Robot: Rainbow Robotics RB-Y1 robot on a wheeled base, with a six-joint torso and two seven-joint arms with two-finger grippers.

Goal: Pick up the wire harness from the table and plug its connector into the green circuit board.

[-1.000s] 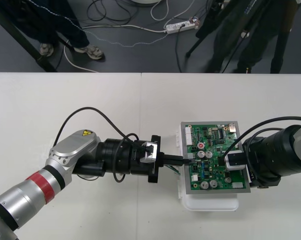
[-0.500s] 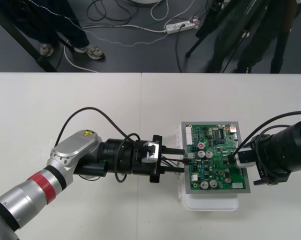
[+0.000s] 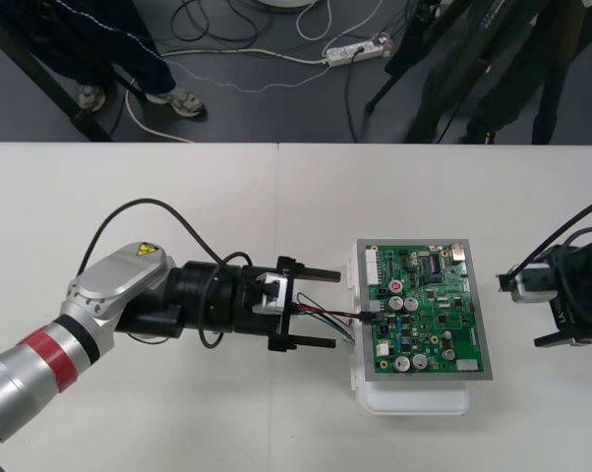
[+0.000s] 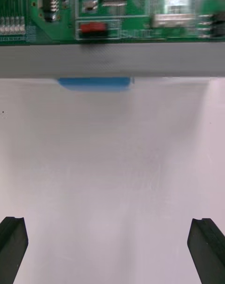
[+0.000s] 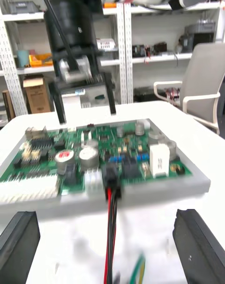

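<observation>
Centre of frame, left gripper point(image 3: 333, 309) released, spread wide either side of the wires point(image 3: 325, 315); beyond it, plug point(image 5: 111, 176) apparently seated at the left edge of the board point(image 3: 429, 305); far right above the bench point(image 3: 178, 197), right gripper point(image 3: 530, 307) likewise released, well apart from the board. Risk from here: snagging the slack wires on the left gripper in any retreat, tugging the plug loose or dragging the board.

Bright even light from above; table point(image 3: 178, 197) pale; soft faint shadow left of circuit board point(image 3: 424, 305); floor point(image 3: 276, 98) beyond board dim.
</observation>
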